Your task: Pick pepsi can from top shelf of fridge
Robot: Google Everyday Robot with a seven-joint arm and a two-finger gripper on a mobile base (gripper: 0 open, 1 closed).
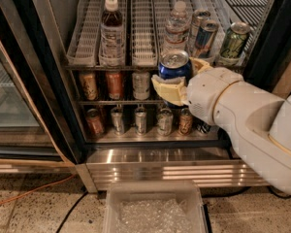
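Observation:
The pepsi can [175, 69], dark blue with a silver top, is held upright in my gripper [177, 81] in front of the fridge [43, 57], about level with the front rail of the top shelf [121, 66]. The cream fingers [166, 88] are shut around the can's body. My white arm reaches in from the right. The top shelf holds a brown tea bottle [111, 30], a water bottle [177, 25], two slim blue-and-silver cans [203, 35] and a green can [234, 40].
Two lower racks hold rows of cans [136, 84]. The open glass door [14, 96] stands at the left. A clear plastic bin [155, 210] sits on the floor in front of the ribbed steel base [160, 171]. An orange cable [24, 195] lies on the floor.

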